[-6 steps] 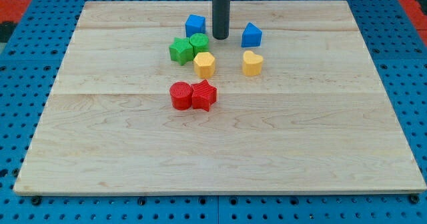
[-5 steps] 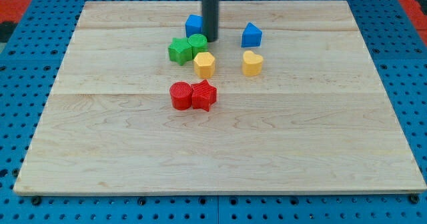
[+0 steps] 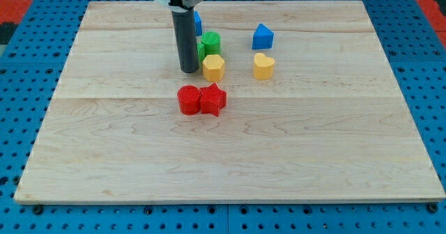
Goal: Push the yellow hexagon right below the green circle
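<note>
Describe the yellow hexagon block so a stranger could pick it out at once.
On the pale wooden board, look at the cluster of small blocks near the view's top centre. The yellow hexagon block sits directly below the green circle block, just right of my tip. The only other yellow piece, the yellow heart-shaped block, stands further right, under the blue block.

Straight dark cylindrical rod under a black-and-silver collar, my tip (image 3: 189, 70) blunt

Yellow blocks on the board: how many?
2. The yellow hexagon block sits just below the green circle block; the yellow heart-shaped block lies to its right, below the blue block. The rod could hide others.
</note>
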You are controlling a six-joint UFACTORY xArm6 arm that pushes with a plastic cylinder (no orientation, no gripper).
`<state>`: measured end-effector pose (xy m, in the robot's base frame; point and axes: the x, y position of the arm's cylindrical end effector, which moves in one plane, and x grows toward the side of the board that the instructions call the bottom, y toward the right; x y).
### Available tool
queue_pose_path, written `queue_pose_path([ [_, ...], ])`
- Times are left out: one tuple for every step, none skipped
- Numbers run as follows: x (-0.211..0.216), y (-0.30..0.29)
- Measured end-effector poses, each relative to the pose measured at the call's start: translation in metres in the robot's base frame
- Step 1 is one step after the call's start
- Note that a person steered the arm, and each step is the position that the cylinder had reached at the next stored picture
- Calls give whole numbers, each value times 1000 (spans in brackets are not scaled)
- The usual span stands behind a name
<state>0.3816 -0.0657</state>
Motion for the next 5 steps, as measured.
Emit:
queue_pose_path([
  [22,2],
  [28,9],
  [30,57],
  [6,72],
  [-29,47],
])
